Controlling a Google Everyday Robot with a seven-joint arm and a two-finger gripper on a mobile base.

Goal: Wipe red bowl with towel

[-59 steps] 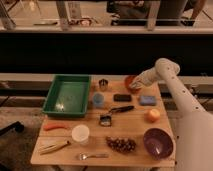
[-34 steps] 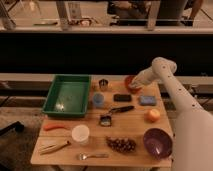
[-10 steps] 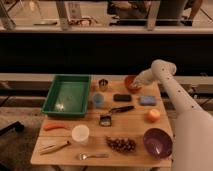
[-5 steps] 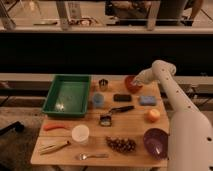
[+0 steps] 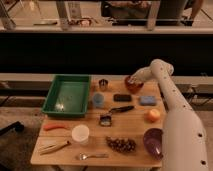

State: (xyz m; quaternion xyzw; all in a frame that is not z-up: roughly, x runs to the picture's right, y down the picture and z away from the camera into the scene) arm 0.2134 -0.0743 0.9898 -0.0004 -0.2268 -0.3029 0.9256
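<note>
The red bowl stands at the far edge of the wooden table, right of the middle. My gripper is down in the bowl's mouth at the end of the white arm, which reaches in from the right. A pale bit shows at the gripper over the bowl; I cannot tell whether it is the towel.
A green tray sits at the left. A small metal cup, a blue cup, a black remote, a blue sponge, an orange, a purple bowl, grapes, a white cup, a carrot and a fork lie about.
The arm has shifted a little; the gripper has stayed at the red bowl and sunk slightly into its mouth.
</note>
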